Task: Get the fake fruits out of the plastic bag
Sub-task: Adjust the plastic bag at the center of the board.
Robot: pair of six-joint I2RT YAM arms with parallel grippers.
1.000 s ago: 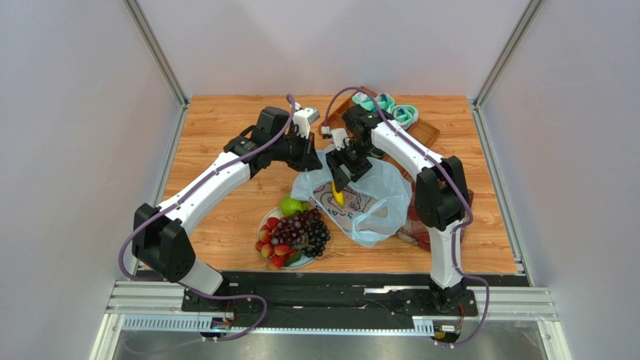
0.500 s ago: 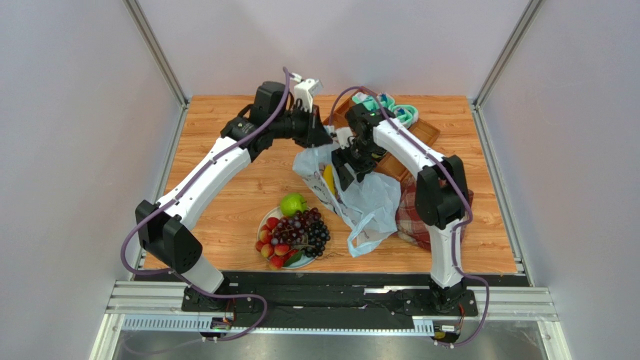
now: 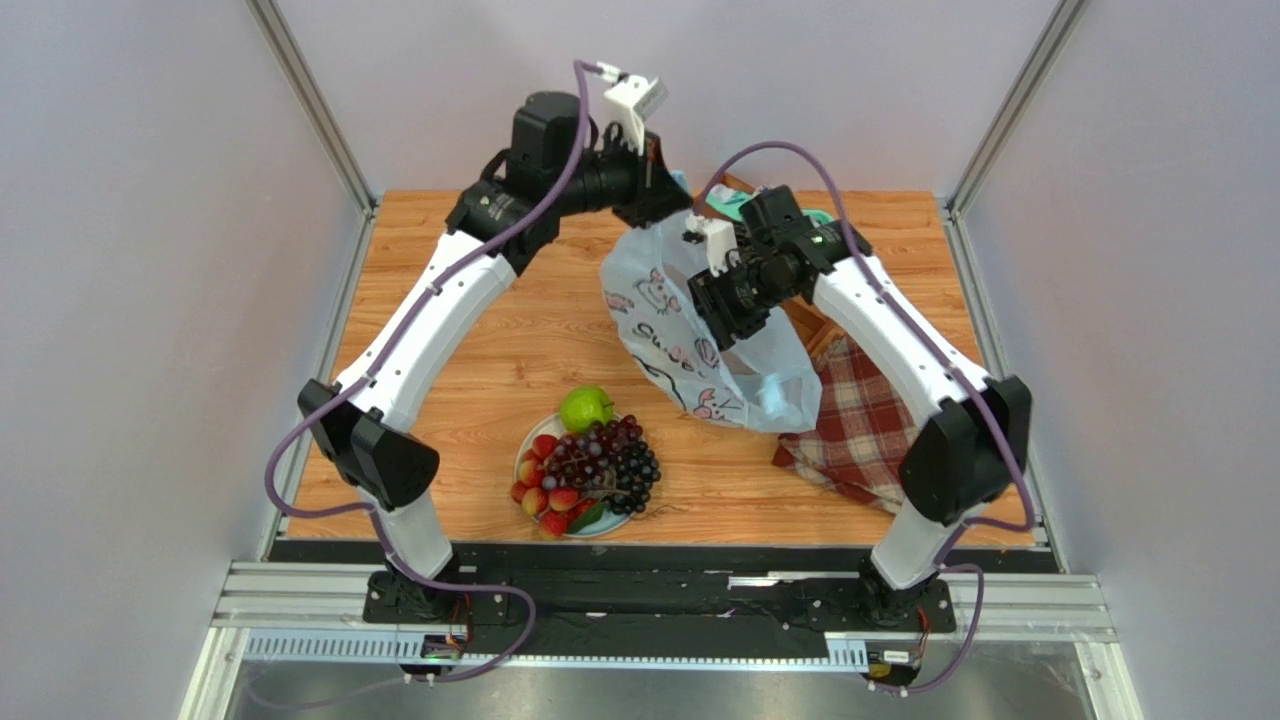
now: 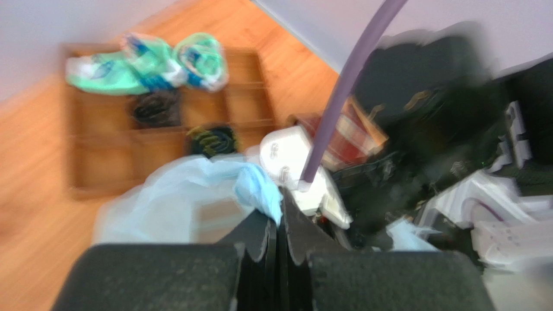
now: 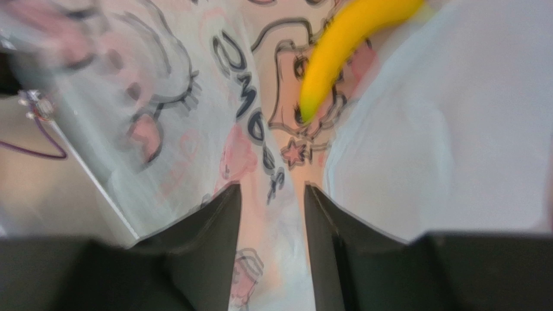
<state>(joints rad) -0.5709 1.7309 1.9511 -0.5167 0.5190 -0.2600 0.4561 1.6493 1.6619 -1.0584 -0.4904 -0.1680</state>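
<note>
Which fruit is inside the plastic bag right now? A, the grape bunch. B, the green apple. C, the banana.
C: the right wrist view shows the banana against the printed film of the plastic bag, while the green apple and grape bunch lie outside it.

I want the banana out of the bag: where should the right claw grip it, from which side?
Probably grip the banana across its thick middle, coming from its tip end, where the open right claw sits: the tip tapers and would slip.
</note>
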